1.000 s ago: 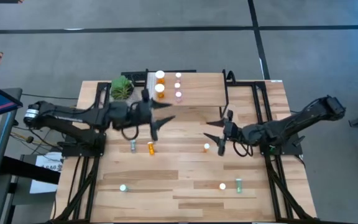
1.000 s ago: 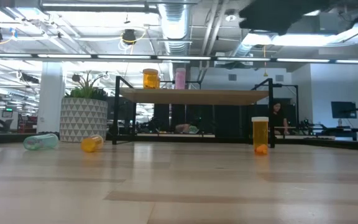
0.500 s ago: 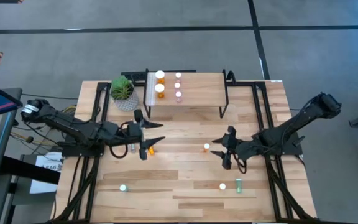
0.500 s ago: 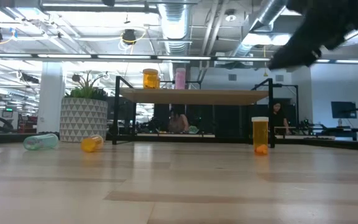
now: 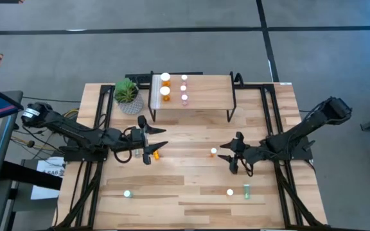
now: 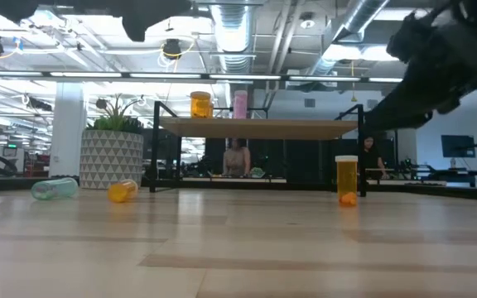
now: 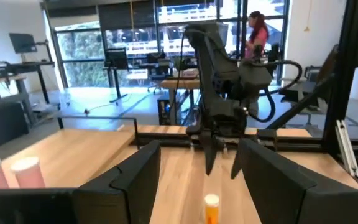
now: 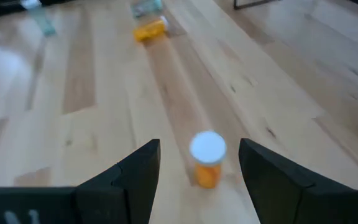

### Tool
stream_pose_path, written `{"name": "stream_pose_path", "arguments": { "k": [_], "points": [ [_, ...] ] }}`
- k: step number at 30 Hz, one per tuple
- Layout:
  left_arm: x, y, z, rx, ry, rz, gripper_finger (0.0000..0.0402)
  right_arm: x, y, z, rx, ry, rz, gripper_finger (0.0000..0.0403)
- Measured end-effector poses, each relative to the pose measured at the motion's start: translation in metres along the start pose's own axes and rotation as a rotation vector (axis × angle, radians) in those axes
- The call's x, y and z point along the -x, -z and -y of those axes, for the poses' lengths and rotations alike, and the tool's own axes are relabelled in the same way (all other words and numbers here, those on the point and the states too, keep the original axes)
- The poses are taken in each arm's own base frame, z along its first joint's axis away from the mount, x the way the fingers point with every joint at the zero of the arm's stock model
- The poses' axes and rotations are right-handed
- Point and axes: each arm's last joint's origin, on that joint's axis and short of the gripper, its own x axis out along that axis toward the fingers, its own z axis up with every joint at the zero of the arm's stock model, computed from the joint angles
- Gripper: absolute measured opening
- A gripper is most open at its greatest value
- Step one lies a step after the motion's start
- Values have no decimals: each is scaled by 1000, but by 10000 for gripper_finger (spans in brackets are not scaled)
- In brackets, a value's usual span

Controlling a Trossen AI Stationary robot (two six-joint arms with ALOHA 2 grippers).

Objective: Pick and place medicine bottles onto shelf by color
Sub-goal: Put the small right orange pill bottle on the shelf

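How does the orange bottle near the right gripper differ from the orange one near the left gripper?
The orange bottle by the right gripper stands upright, white cap up; the one by the left gripper lies on its side. The standing bottle is alone; the lying one has a teal bottle beside it. Both are orange and on the table, unheld.

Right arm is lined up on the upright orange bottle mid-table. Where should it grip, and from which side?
Grip the orange body just under the white cap of the upright orange bottle, coming straight on. It stands clear of other bottles, centred ahead of the open right gripper, so each finger can pass a curved side.
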Motion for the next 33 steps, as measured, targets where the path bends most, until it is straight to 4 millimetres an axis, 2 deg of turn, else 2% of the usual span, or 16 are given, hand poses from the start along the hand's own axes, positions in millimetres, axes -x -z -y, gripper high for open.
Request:
{"name": "stream_pose_path", "arguments": {
  "k": [8, 20, 25, 33],
  "points": [
    [3, 6, -1, 6, -6, -2, 208, -21, 17, 9, -20, 16, -27, 240],
    [3, 9, 0, -4, 29, -22, 208, -46, 26, 12, -28, 4, -24, 240],
    [3, 10, 0, -8, 29, -29, 208, -50, 28, 11, -34, 0, -15, 238],
    [3, 10, 0, -11, 29, -32, 208, -50, 27, 10, -36, -4, -6, 190]
  ]
}}
